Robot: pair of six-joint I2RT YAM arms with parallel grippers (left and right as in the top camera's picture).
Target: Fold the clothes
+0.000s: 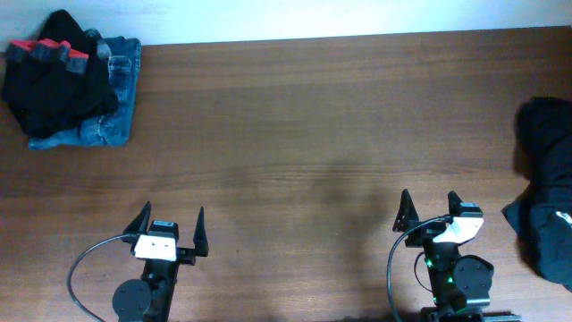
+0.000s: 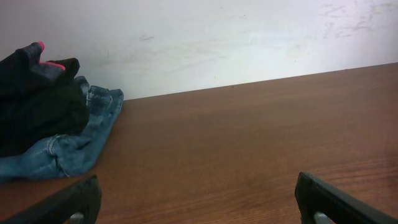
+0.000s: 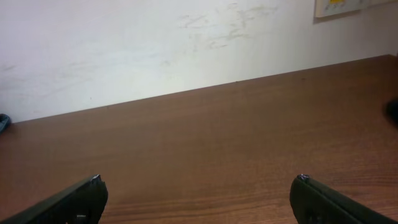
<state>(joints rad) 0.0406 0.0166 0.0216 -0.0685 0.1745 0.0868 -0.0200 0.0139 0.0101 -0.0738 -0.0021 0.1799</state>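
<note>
Where the brown wooden table (image 1: 295,116) meets a pale, scuffed wall (image 2: 217,43) at its far edge, most of the surface lies bare. A heap of black clothes (image 1: 545,183) sits against the right edge and runs out of the overhead view; whether it is one garment or several is hard to tell. In the far left corner lie blue denim jeans (image 1: 112,116), folded flat, with a black garment with red trim (image 1: 55,76) bunched on top of them. A corner of a socket or switch plate is fixed on the wall, seen from the right wrist.

Both arms sit low at the near edge and point toward the wall. The left gripper (image 1: 174,208) has its jaws spread wide over bare wood, well apart from the corner pile, which lies ahead of it and to its left. The right gripper (image 1: 429,194) is likewise spread wide and holds nothing, with the dark heap off to its right, near but not touching.
</note>
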